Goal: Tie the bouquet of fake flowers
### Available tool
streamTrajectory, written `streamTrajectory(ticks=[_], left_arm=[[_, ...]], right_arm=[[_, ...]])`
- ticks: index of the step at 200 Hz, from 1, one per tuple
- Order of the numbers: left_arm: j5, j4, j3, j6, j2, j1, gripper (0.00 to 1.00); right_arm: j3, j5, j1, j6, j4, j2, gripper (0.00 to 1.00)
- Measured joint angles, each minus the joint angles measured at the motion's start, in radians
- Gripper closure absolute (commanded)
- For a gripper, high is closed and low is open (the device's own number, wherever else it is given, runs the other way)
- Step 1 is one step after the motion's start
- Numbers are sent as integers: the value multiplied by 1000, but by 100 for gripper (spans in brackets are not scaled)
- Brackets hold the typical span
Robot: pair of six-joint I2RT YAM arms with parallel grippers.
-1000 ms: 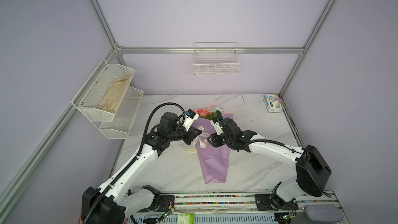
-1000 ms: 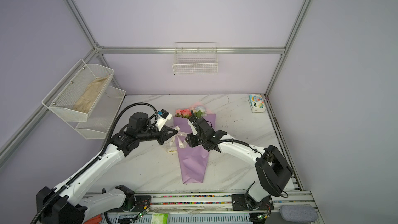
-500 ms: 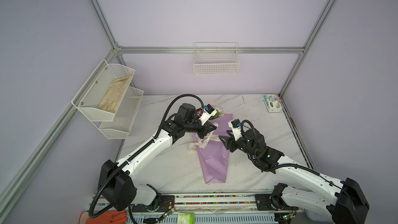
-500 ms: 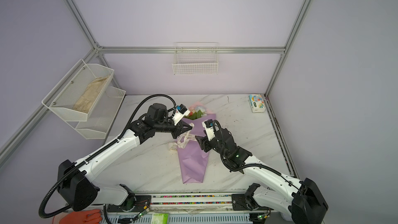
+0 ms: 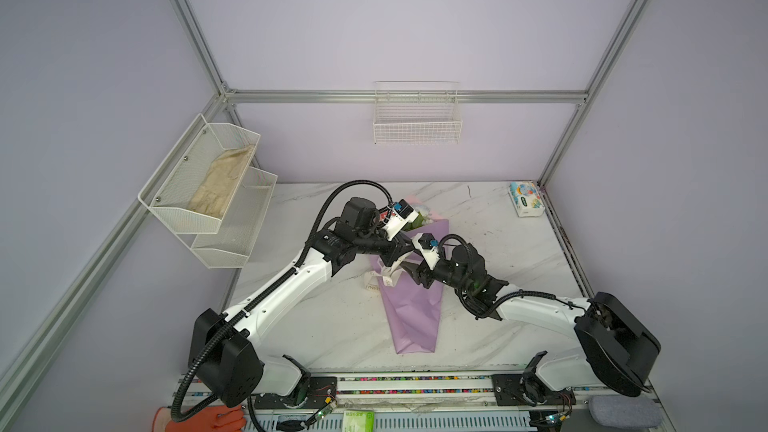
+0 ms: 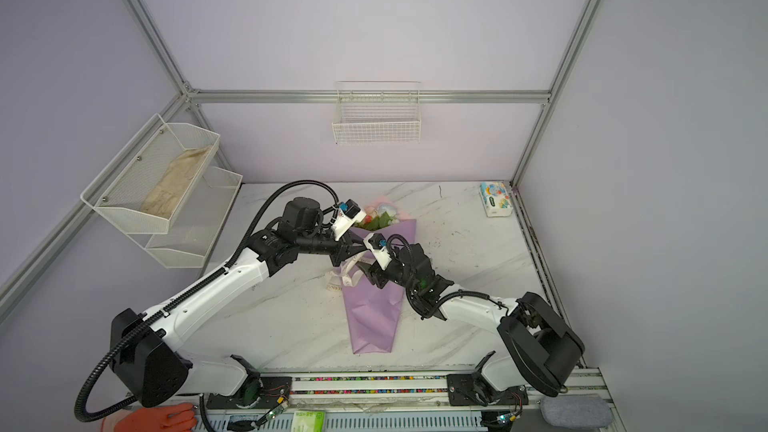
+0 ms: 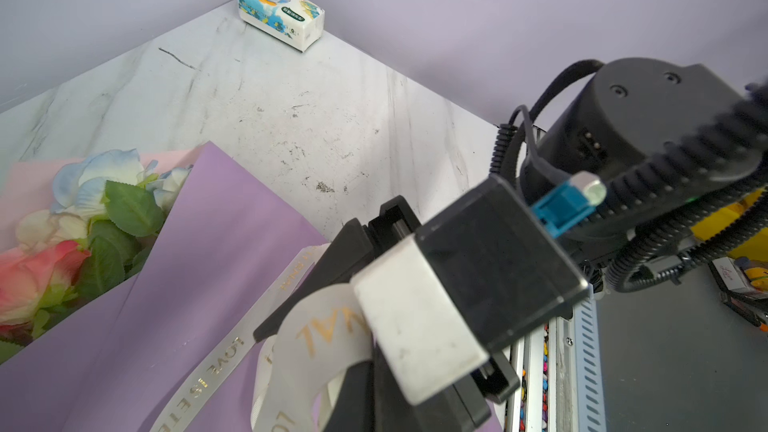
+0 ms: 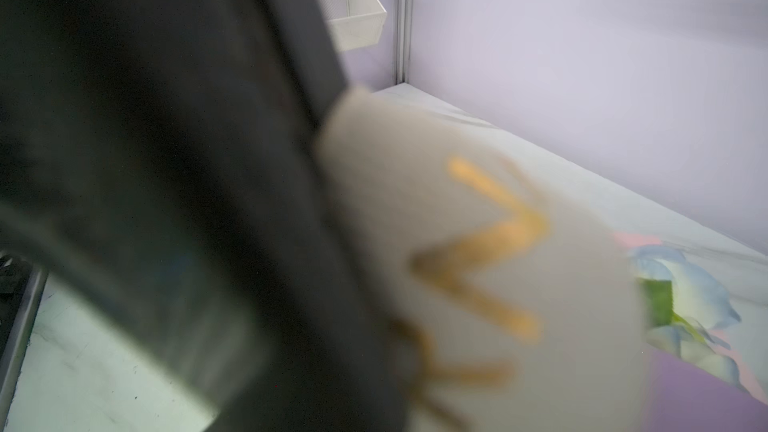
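One bouquet (image 5: pixel 411 313) is lying flat near the middle of the worktop (image 5: pixel 498 243). It is a single lilac paper cone whose long axis is running from the near rail toward the back wall. The narrow closed end is pointing at the rail and the open mouth at the back wall, leaning slightly to the right. In the left wrist view three blooms are showing at the mouth, among green leaves: one pink (image 7: pixel 33 276), one cream (image 7: pixel 45 224) and one pale blue (image 7: pixel 95 176).

One cream ribbon (image 5: pixel 384 280) with gold lettering is crossing the cone's upper half, and one end is trailing onto the worktop at the cone's left.

Two hands are meeting over that spot. The left hand (image 5: pixel 394 257) is closed tight and pinching the ribbon, which is running up from the paper to its tip. The right hand (image 5: pixel 411 274) is facing it just beside, its fingers (image 7: pixel 316 284) standing apart with a loop of ribbon between them. Whether they are pressing the loop I cannot tell.

One tissue pack (image 5: pixel 525 199) is sitting in the far right corner. One wire basket (image 5: pixel 417 130) is hanging on the back wall. One two-tier mesh rack (image 5: pixel 199 201) is hanging on the left wall, with one beige cloth (image 5: pixel 222 180) in its upper bin.
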Motion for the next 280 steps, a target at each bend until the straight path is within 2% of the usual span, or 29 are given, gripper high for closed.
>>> streamTrajectory(ticks=[43, 63, 83, 88, 100, 113, 129, 138, 148, 165, 190, 204, 246, 280], left_arm=[[-11, -11, 0, 14, 0, 1, 100], [-18, -11, 0, 16, 0, 2, 100], [-39, -14, 0, 17, 0, 3, 100], [-43, -14, 0, 17, -1, 5, 100], [-58, -13, 0, 16, -5, 6, 100], [-79, -5, 0, 16, -16, 6, 100], [-129, 6, 0, 13, -37, 6, 99], [-161, 15, 0, 9, -51, 8, 88], [-193, 25, 0, 5, -64, 9, 81], [-238, 39, 0, -16, -82, 12, 45], [-298, 38, -5, -71, -88, 31, 32], [-316, 57, -19, -110, -92, 54, 26], [-367, 75, -139, -372, -100, 201, 24], [-294, 83, -139, -484, 8, 226, 24]], right_arm=[[41, -97, -5, 30, 153, 96, 38], [53, -136, -6, 61, 228, 138, 43], [60, -169, -10, 90, 274, 171, 65], [61, -174, -11, 99, 277, 177, 76], [61, -179, -14, 118, 285, 184, 91], [61, -171, -21, 138, 283, 184, 100], [52, -143, -32, 158, 282, 167, 100], [41, -114, -42, 168, 272, 142, 100], [34, -66, -53, 171, 238, 100, 100], [32, 30, -65, 152, 156, 17, 100], [33, 156, -71, 99, 54, -90, 100], [33, 205, -71, 72, 7, -117, 100], [32, 286, -70, -6, -142, -226, 100], [32, 277, -70, -34, -180, -238, 100]])
